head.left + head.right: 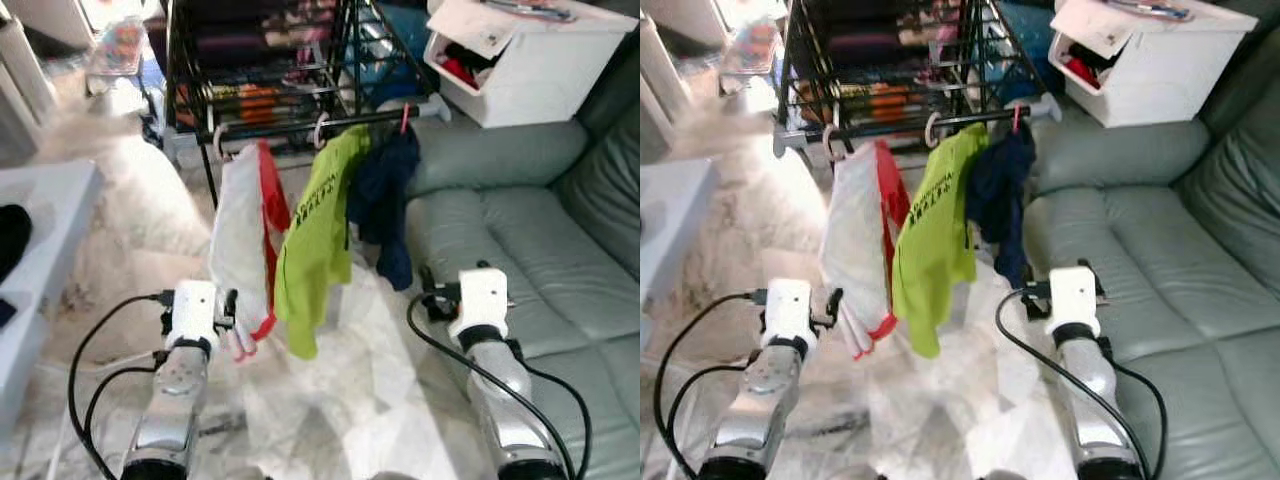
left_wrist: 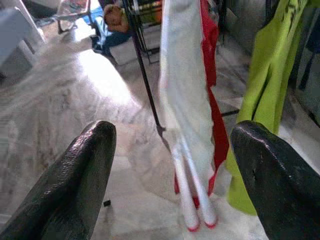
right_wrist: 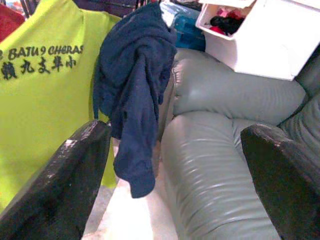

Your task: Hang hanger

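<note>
Left eye view: three garments are seen hung along the front rail of a black metal drying rack [image 1: 190,70], from its left end: a white and red shirt [image 1: 243,240] on a white plastic hanger [image 1: 217,140], a lime-green printed T-shirt [image 1: 318,235], and a navy-blue top [image 1: 388,200]. The left gripper [image 2: 170,175] is held open, empty, near the white shirt's hem. The right gripper [image 3: 175,170] is spread open, empty, beside a grey-green leather sofa [image 1: 520,240].

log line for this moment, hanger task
garments: white-red shirt, lime shirt, navy top hung on rack rail | left gripper: open, empty | right gripper: open, empty
</note>
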Available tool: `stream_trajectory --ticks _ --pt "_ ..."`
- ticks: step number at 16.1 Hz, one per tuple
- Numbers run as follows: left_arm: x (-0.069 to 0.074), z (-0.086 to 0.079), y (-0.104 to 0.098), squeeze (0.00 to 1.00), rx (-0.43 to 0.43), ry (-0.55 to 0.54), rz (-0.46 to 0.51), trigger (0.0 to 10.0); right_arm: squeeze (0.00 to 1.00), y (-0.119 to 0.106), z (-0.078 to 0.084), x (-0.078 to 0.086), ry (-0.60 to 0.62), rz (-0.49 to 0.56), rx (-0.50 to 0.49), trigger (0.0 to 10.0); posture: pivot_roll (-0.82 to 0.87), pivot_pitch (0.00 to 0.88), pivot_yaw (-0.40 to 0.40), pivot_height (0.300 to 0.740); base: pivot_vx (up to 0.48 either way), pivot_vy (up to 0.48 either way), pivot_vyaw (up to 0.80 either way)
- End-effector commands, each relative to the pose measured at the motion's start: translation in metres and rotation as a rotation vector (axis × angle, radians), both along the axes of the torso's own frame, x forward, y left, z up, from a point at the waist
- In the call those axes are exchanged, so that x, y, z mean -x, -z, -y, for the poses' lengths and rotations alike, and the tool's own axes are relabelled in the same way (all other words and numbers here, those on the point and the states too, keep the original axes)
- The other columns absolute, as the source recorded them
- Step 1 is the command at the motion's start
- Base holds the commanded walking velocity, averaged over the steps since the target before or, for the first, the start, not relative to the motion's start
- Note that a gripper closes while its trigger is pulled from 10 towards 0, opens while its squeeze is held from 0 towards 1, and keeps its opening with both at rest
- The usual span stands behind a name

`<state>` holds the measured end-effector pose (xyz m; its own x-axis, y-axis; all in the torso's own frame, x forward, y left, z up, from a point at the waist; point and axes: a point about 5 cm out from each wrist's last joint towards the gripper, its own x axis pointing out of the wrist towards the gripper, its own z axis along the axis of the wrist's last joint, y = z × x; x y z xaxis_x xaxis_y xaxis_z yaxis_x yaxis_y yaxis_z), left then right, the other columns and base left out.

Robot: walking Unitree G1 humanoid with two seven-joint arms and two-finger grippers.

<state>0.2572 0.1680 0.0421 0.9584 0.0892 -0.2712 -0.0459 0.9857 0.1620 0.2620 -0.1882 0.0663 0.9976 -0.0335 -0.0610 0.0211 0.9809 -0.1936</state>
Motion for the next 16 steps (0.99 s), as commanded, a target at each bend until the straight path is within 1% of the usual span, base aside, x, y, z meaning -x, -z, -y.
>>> stream_trajectory --ticks 1,16 --pt "0.0003 -0.0029 -0.0023 0.0 -0.014 -0.012 0.013 10.0 0.0 -0.0025 -0.0004 -0.0016 -0.005 0.006 -0.005 10.0 -0.04 0.0 0.039 0.74 0.0 0.0 0.0" --pt "0.001 -0.0035 -0.0023 0.0 -0.018 -0.016 0.014 10.0 0.0 -0.0024 -0.0003 -0.0015 -0.005 0.004 -0.006 10.0 -0.04 0.0 0.039 0.74 0.0 0.0 0.0"
